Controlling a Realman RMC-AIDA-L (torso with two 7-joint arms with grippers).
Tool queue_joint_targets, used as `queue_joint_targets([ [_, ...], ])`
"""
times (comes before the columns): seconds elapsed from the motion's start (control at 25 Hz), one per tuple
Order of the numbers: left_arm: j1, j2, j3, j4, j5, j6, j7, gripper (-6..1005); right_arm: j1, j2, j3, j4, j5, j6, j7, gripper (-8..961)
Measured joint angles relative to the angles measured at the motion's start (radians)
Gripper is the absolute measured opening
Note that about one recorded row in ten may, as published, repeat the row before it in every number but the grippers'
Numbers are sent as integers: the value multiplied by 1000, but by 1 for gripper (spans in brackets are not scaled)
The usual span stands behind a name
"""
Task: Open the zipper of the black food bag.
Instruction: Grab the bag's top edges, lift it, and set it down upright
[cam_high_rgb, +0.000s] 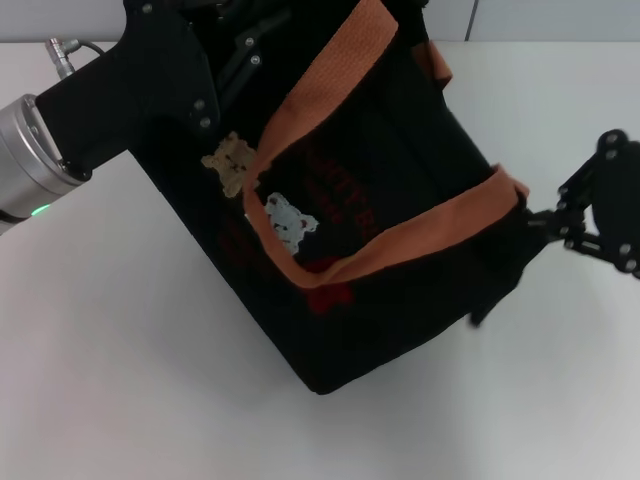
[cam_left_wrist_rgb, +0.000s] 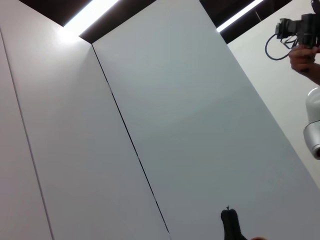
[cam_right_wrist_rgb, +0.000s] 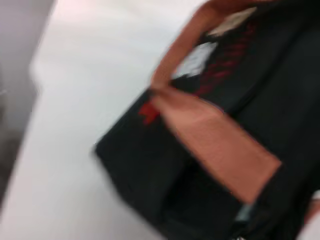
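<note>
The black food bag hangs tilted over the white table, its orange-brown handles looped across the side that carries a tan bear, a white bear and red print. My left gripper is at the bag's upper far corner, partly hidden by the fabric. At the bag's right end my right gripper has its fingers pinched together on the edge. The right wrist view shows the bag and a strap close up and blurred. The zipper is hidden among the black fabric.
The white table spreads around and below the bag. The left wrist view faces grey wall panels. At its upper right a person's hand holds a camera.
</note>
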Motion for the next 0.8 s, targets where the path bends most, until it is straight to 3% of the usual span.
queue_joint_targets([
  [0.16,-11,-3,4,-16,0,-13,1,171,-13,-3,46,61,76,116,120,75],
  [0.52,0,-3,-2,-57,0,-27,36,170,-72,-3,114,137,94,239,140,90],
  [0.8,17,0,-3,-85,1,-34,60,169,-71,-18,217,276,29,216,52,388],
])
